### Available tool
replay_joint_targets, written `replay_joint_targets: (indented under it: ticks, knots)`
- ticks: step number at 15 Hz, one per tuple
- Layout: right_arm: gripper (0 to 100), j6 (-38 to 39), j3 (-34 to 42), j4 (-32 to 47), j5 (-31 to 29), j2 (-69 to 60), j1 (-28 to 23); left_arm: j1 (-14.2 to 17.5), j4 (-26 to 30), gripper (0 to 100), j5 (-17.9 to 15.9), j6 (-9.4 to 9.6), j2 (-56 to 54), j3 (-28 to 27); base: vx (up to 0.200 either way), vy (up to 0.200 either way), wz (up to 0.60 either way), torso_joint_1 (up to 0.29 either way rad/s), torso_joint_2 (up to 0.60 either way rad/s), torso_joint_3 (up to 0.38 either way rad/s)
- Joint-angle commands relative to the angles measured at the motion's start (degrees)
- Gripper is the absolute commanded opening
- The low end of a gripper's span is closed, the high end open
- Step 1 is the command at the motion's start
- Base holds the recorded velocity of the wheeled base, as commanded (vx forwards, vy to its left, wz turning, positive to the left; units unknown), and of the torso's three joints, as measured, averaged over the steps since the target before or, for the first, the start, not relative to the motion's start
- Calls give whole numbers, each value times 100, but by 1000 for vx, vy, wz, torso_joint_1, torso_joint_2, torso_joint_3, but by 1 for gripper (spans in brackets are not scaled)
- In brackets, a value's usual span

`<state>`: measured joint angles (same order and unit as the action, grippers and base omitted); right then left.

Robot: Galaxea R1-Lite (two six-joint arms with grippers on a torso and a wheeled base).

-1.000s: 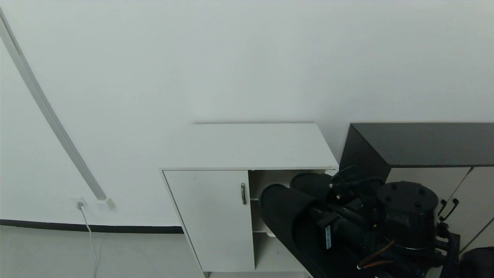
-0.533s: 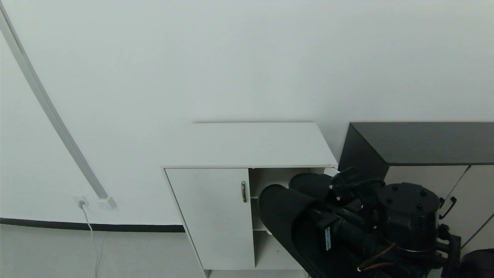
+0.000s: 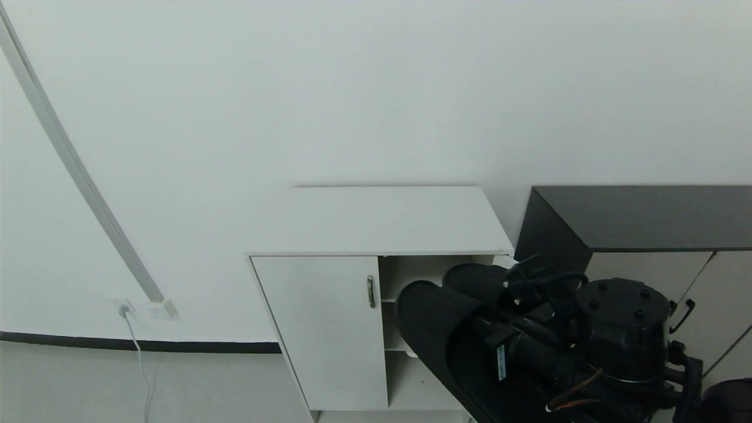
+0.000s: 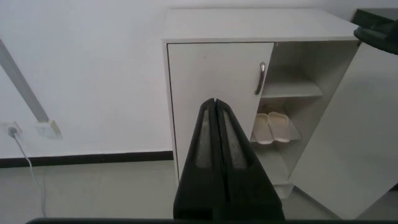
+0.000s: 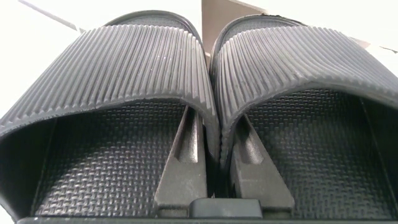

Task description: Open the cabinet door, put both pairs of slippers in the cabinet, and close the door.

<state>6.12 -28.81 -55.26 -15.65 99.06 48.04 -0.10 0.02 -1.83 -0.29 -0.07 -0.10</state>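
1. The right pincer (image 5: 214,127) is clamped on the pair of black slippers (image 5: 124,68). Its two fingers (image 5: 186,149) lie inside the slippers, one in each, and press the two inner side walls together. The slippers sit side by side with their ribbed straps up.
2. From the head view, the black slippers (image 3: 435,317) hang in the air in front of the open right half of the white cabinet (image 3: 388,220), toes towards it. Whether the toes have passed the front edge I cannot tell.
3. The left pincer (image 4: 214,109) is closed on nothing, its fingers pressed flat against each other. It points at the cabinet's left door (image 4: 214,68) and is well apart from it.
4. The left door is closed, with a metal handle (image 4: 262,78) at its inner edge. The right door (image 4: 360,137) stands swung wide open.
5. Inside the open half, a pair of pale slippers (image 4: 277,127) lies side by side on the middle shelf, heels outward. The upper shelf (image 4: 289,90) is above them.
6. A dark cabinet (image 3: 646,217) stands just beside the white one, on the robot's right.
7. Behind is a white wall with a slanting conduit (image 3: 70,164). A socket (image 3: 121,308) sits low on it, and a cable (image 3: 138,364) runs down to the floor (image 3: 70,388).
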Motion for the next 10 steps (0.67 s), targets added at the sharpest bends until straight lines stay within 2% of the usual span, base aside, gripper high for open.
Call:
replay_joint_targets:
  ticks: [1,5,10]
  knots:
    - [0,-6,-2,-2,1,8,3,1,-2,0,7,-6,7,1,0,0,0,0,0,0]
    - [0,-6,7,-2,-8,87,3,1,-2,0,7,-6,7,1,0,0,0,0,0,0]
    - [0,-6,15,-2,-8,87,12,1,-2,0,-2,-6,7,1,0,0,0,-150,354,190]
